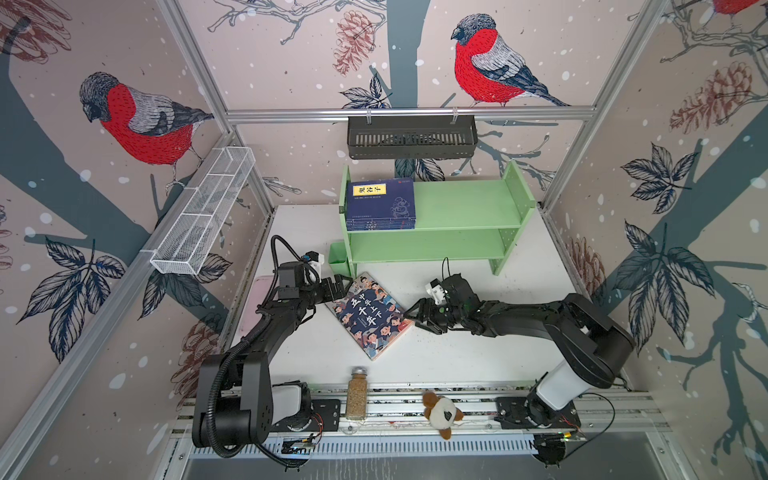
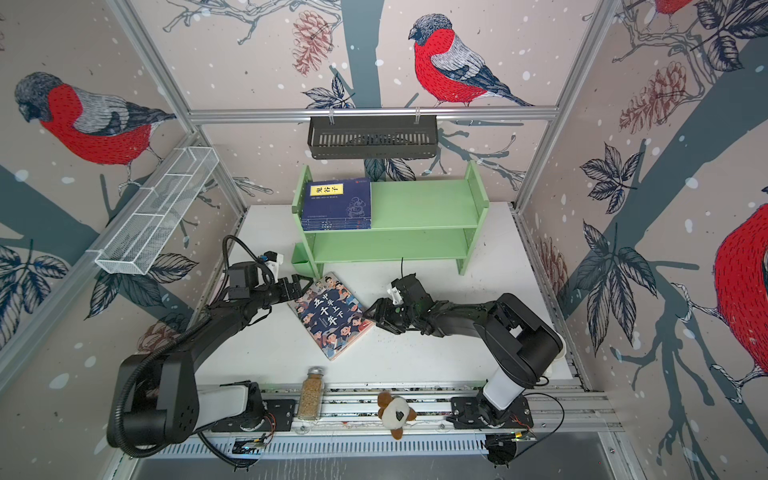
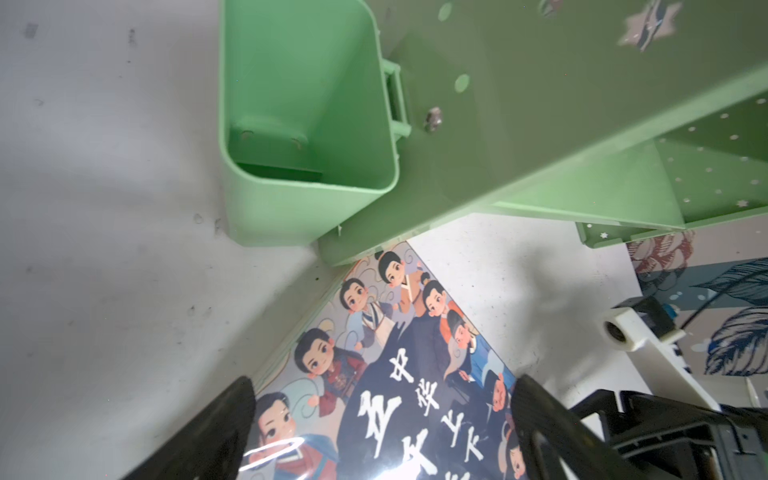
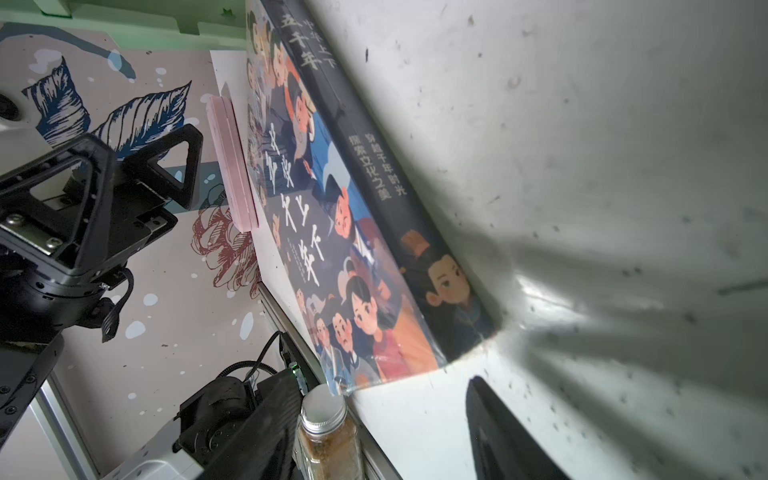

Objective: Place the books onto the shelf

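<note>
Nearest in both top views, a spice jar (image 1: 357, 392) and a plush toy (image 1: 442, 413) sit on the front rail (image 1: 540, 405). Behind them the cartoon book (image 1: 368, 316) lies flat and askew on the table (image 1: 457, 357), in front of the shelf (image 1: 465, 203), whose upper board carries the navy books (image 1: 381, 203). The left gripper (image 1: 341, 286) and right gripper (image 1: 419, 319) flank it, probably to trap it for lifting.

From the left wrist, the fingers (image 3: 216, 428) are spread wide over the cover and hold nothing.

From the right wrist, one finger (image 4: 498, 428) sits low by the book's corner. The jaws are partly apart and empty, but I cannot tell whether they touch it.
</note>
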Robot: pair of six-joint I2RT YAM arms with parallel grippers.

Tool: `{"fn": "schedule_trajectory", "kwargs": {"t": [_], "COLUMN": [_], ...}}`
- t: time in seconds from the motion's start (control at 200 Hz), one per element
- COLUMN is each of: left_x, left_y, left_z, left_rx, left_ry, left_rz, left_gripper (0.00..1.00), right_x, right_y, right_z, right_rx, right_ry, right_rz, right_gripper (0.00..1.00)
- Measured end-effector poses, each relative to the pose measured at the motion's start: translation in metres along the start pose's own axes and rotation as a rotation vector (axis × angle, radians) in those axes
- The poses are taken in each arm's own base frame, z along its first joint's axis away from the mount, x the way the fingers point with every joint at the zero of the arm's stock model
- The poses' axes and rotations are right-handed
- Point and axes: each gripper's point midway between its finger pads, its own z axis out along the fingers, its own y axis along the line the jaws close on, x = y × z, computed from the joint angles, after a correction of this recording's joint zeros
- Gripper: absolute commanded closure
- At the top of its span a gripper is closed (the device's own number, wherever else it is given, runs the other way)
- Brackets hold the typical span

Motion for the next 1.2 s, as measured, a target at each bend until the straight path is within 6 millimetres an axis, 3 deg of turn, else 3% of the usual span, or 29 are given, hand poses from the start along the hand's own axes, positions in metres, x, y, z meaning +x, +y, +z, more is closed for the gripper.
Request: {"fn": "schedule_trajectory", "kwargs": {"t": [0.305,0.7,1.2], "left_x": [0.011,0.02,0.032], "left_y": [0.02,0.035,0.015], "left_z": [0.01,0.019,0.019], "left_rx": [-0.068,-0.117,0.01], "left_ry": [0.039,0.078,0.103], "left_rz": [-0.027,-0.023,-0.06], "left_gripper": [0.04,0.04,0.05], "right_x": [0.02,0.033,0.023], "right_y": [0.012,0.002,0.0], "right_z": [-0.003,0.006,0.012], "right_rx": [-0.018,-0.012,-0.031], "right_ry": [0.036,0.063,0.033], "right_rz": [-0.038,-0.017,0.008], "right_gripper": [0.34,0.34,0.34]}}
